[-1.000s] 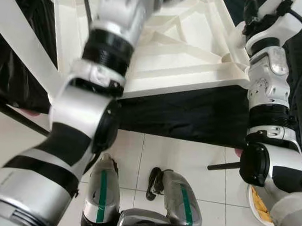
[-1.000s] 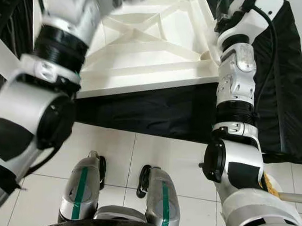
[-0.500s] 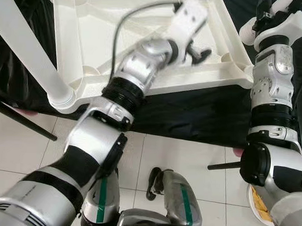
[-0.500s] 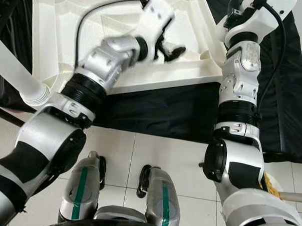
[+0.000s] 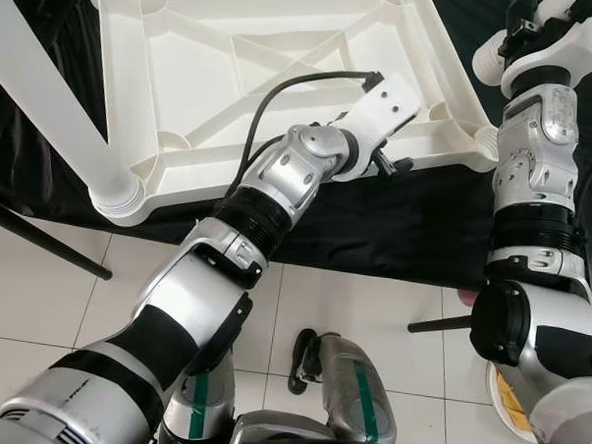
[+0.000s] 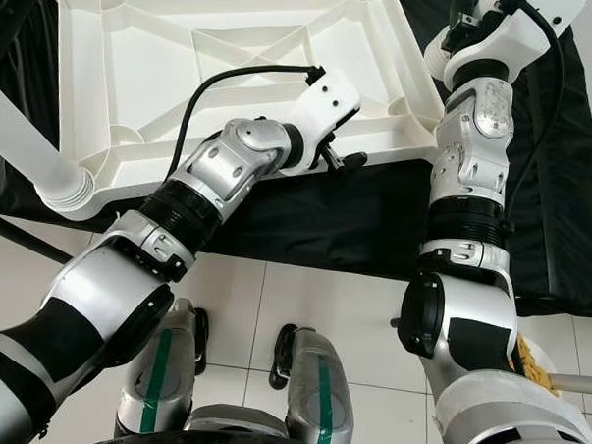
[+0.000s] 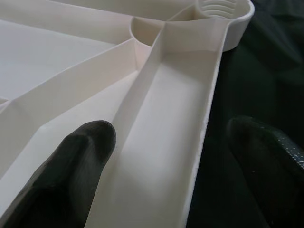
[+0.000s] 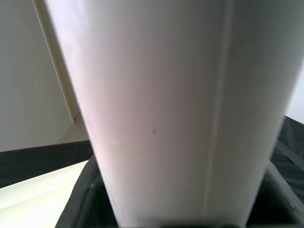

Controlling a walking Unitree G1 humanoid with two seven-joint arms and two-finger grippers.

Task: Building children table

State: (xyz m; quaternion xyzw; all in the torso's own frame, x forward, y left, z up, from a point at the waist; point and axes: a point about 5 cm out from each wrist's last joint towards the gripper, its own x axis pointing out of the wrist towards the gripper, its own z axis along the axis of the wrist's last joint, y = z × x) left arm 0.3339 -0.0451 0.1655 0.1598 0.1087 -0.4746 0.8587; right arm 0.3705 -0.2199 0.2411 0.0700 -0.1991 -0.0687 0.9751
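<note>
The white plastic children's table (image 5: 185,70) lies upside down on a black cloth, with one white leg (image 5: 46,93) standing in its near-left corner. My left gripper (image 5: 389,167) is open at the table's near rim; one finger (image 7: 76,161) is inside the rim channel and the other finger (image 7: 266,156) is outside over the cloth. An empty round socket (image 7: 223,9) sits at the corner ahead of it. My right gripper (image 5: 525,30) is raised beside the table's near-right corner, shut on another white table leg (image 8: 156,95), whose rounded end (image 5: 487,61) shows by the wrist.
The black cloth (image 5: 374,225) hangs over the support's front edge above a white tiled floor (image 5: 37,299). Thin black rods cross the floor at the left (image 5: 40,235) and the right (image 5: 434,326). A white bucket with a yellow mop stands at the bottom right, beside my feet (image 5: 338,381).
My left arm has swung down from over the table, and its open gripper now straddles the near rim. The right arm with the leg has barely moved.
</note>
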